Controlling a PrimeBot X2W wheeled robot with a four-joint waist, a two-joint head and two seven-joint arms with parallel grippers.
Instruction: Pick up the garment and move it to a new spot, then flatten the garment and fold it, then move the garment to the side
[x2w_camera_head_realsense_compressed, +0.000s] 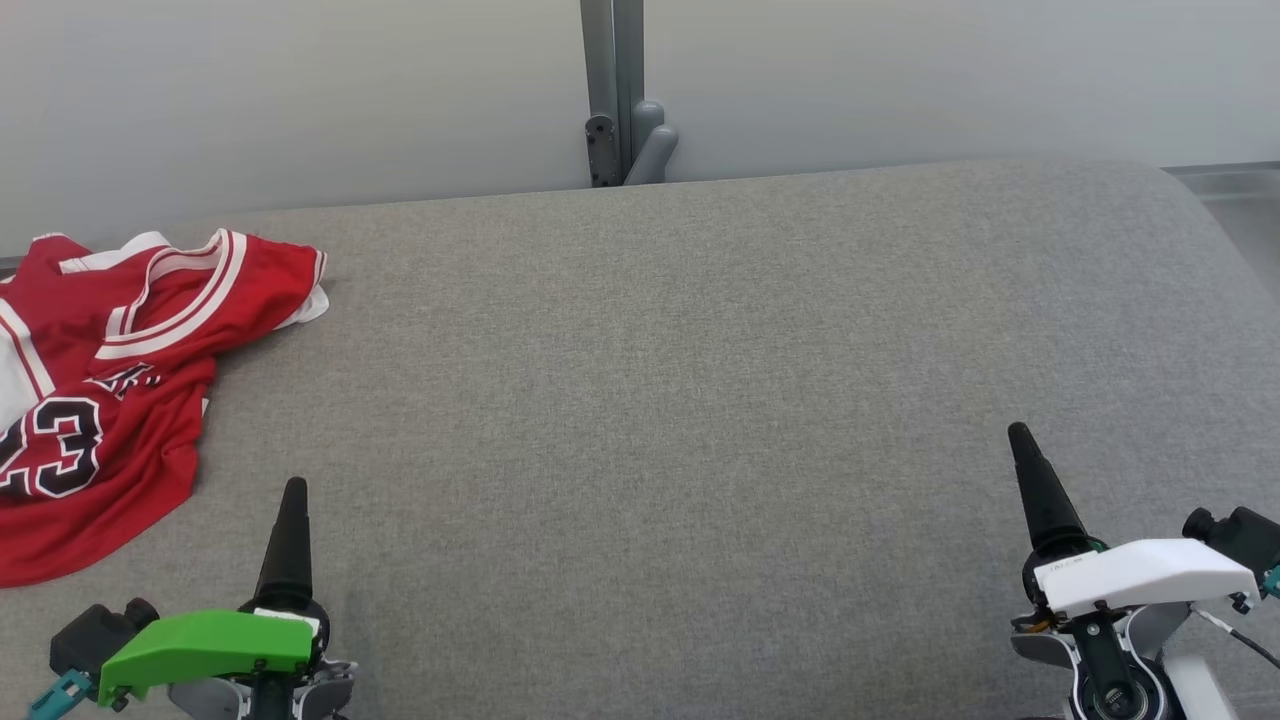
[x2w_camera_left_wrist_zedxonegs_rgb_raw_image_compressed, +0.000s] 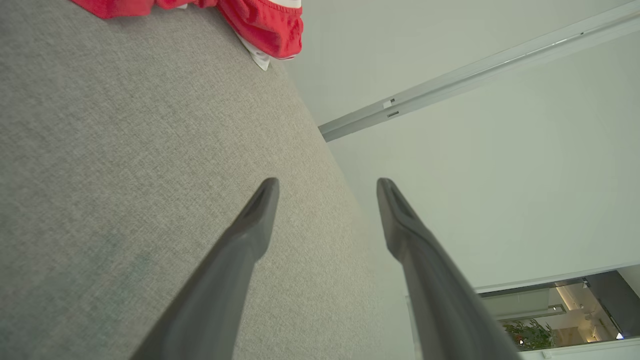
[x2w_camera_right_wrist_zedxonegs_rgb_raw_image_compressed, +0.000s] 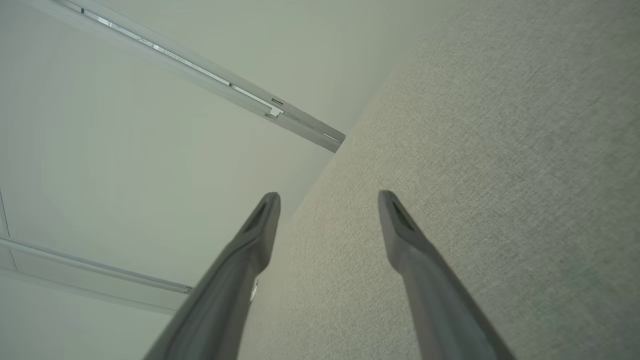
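Observation:
A red jersey (x2w_camera_head_realsense_compressed: 110, 370) with white trim and the number 23 lies rumpled at the far left of the grey fabric surface (x2w_camera_head_realsense_compressed: 660, 400), part of it cut off by the frame's edge. A corner of the jersey (x2w_camera_left_wrist_zedxonegs_rgb_raw_image_compressed: 260, 25) shows at the top of the left wrist view. My left gripper (x2w_camera_head_realsense_compressed: 294, 490) hovers at the lower left, just right of the jersey and apart from it; its fingers (x2w_camera_left_wrist_zedxonegs_rgb_raw_image_compressed: 260, 215) stand open with nothing between them. At the lower right my right gripper (x2w_camera_head_realsense_compressed: 1020, 435) is open too and holds nothing, its fingers (x2w_camera_right_wrist_zedxonegs_rgb_raw_image_compressed: 260, 225) spread over bare fabric.
A pale wall runs behind the surface, with a grey metal post and bracket (x2w_camera_head_realsense_compressed: 620, 100) at its back edge. The surface rounds off at the far right (x2w_camera_head_realsense_compressed: 1200, 200). Wide bare fabric lies between the two grippers.

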